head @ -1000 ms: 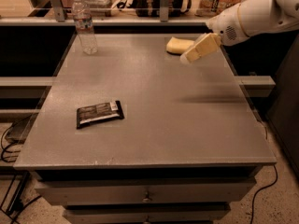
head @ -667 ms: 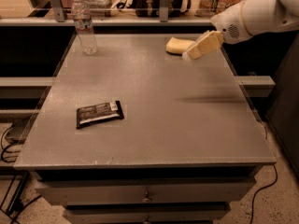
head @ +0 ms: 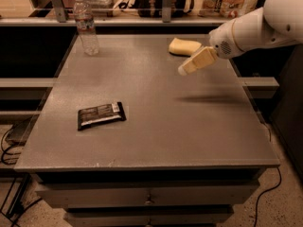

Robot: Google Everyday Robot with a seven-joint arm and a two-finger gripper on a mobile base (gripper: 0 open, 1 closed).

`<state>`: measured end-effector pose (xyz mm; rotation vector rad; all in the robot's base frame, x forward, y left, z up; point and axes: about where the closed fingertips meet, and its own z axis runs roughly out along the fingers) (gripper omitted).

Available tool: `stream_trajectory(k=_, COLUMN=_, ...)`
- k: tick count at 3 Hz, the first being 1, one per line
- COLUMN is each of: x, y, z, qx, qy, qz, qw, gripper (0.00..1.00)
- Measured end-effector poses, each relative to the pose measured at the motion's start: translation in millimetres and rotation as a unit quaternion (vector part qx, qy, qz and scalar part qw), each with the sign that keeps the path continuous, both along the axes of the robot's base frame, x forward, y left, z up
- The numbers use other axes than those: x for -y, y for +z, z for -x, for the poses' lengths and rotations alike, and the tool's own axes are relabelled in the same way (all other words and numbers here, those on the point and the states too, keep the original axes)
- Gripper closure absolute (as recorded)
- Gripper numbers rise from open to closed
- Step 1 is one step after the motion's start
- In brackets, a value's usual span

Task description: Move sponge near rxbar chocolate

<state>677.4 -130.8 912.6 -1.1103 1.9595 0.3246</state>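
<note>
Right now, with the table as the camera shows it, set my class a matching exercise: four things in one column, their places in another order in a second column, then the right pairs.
Things
1. sponge
2. chocolate bar
3. water bottle
4. gripper

Places
A. standing upright at the far left corner of the table
B. in the air above the table, just in front of the sponge
C. lying flat on the near left part of the table
D. lying on the far side of the table, right of centre

Pairs: 1-D, 2-C, 3-A, 4-B
</note>
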Motion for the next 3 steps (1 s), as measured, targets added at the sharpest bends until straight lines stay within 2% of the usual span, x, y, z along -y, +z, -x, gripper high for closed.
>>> stream_trajectory(k=1, x=-2.0, y=-10.9, z=-12.2, qx=0.001, qy=-0.014, qz=-0.014, qw=0.9998, gripper=0.00)
stream_trajectory(k=2, x=-3.2, y=-15.9, z=-28.3, qx=-0.002, qy=-0.033, qz=-0.062, qw=0.9976, gripper=0.00)
stream_trajectory(k=3, x=-3.2, y=-16.0, z=-28.3, qx=-0.002, qy=-0.033, qz=-0.062, qw=0.9976, gripper=0.00)
